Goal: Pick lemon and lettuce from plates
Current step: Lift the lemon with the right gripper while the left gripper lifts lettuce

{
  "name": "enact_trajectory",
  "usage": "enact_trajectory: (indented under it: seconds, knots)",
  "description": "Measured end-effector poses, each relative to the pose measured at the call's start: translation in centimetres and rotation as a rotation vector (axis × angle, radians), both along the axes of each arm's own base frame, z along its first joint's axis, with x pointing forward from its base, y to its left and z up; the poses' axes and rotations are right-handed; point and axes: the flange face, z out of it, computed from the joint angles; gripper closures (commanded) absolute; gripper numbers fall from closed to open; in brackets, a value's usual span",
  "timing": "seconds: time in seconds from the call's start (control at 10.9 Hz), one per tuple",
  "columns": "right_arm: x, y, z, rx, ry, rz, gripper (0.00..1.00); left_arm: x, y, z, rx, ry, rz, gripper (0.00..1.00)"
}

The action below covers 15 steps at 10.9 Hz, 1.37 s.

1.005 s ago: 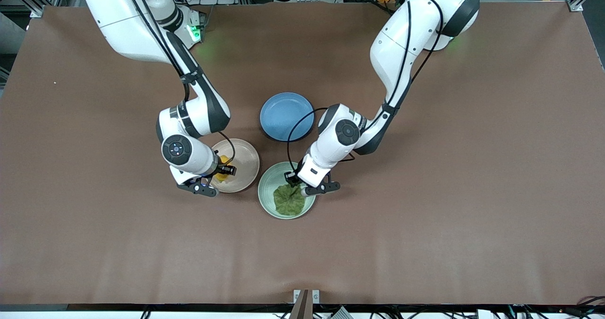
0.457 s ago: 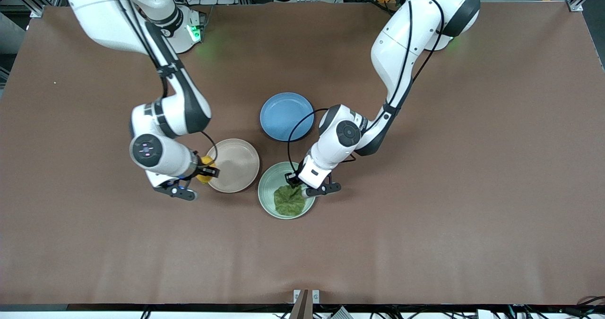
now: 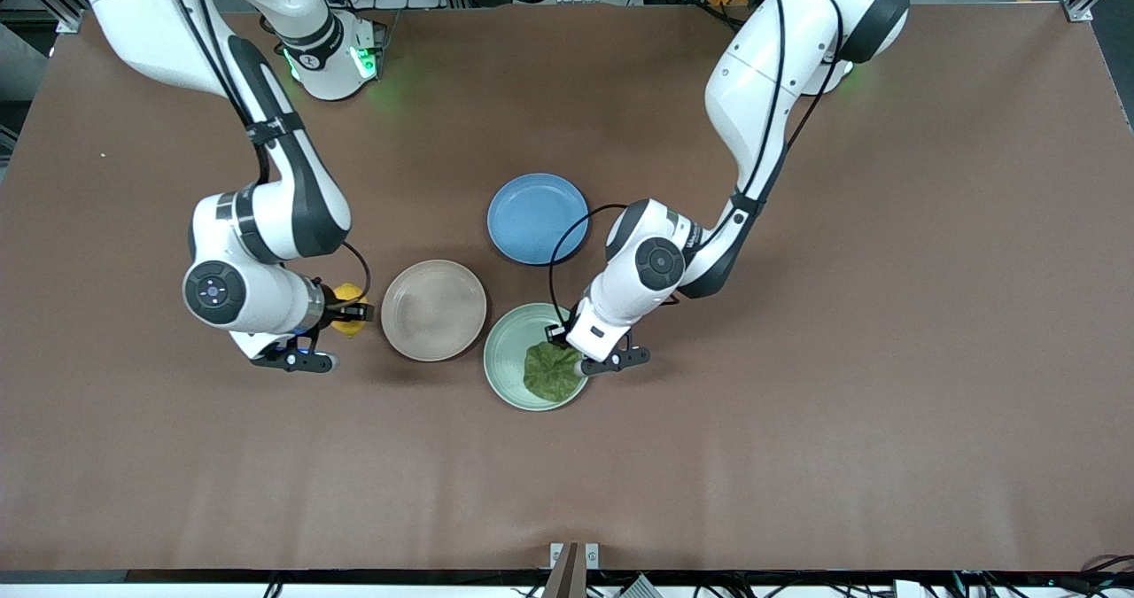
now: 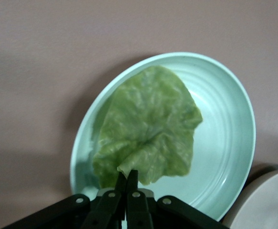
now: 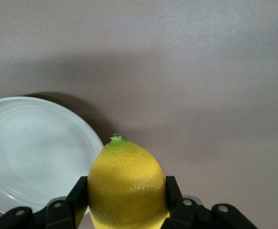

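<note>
My right gripper [image 3: 347,313] is shut on the yellow lemon [image 3: 349,298] and holds it over bare table beside the beige-pink plate [image 3: 433,309], which is bare. In the right wrist view the lemon [image 5: 126,183] sits between the fingers [image 5: 172,191], with the plate [image 5: 29,152] to one side. My left gripper [image 3: 567,350] is shut on the stem tip of the dark green lettuce [image 3: 550,372], which hangs over the mint green plate [image 3: 507,350]. In the left wrist view the leaf [image 4: 150,126] spreads from the shut gripper [image 4: 127,179] over the plate [image 4: 224,143].
A blue round plate [image 3: 537,218] lies farther from the front camera than the two other plates, between the arms. Brown table surface surrounds the plates on all sides.
My right gripper has carried the lemon off the beige-pink plate toward the right arm's end of the table. My left gripper has shifted slightly with the lettuce.
</note>
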Motion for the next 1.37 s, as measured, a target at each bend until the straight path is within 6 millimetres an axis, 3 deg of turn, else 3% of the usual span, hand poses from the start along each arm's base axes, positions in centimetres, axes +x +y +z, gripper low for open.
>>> enact_trajectory:
  seconds: [0.46, 0.82, 1.0, 1.19, 1.37]
  knots:
    - [-1.7, -8.6, -1.4, 0.047, 0.048, 0.093, 1.00, 1.8, 3.5, 3.7, 0.040, 0.100, 0.000, 1.00]
    - [-3.7, -11.1, -4.2, 0.060, 0.041, 0.127, 1.00, 2.9, 6.4, 6.5, 0.079, 0.166, 0.001, 1.00]
    - [-4.7, -14.3, -5.7, 0.079, 0.039, 0.158, 1.00, 3.4, 7.5, 7.9, 0.088, 0.168, 0.005, 1.00]
    - [-5.4, -19.2, -6.1, 0.106, 0.037, 0.181, 1.00, 4.0, 8.9, 9.1, 0.095, 0.172, 0.009, 1.00]
    - [-5.6, -20.6, -6.1, 0.114, 0.035, 0.185, 1.00, 5.0, 10.9, 10.6, 0.109, 0.163, 0.012, 1.00]
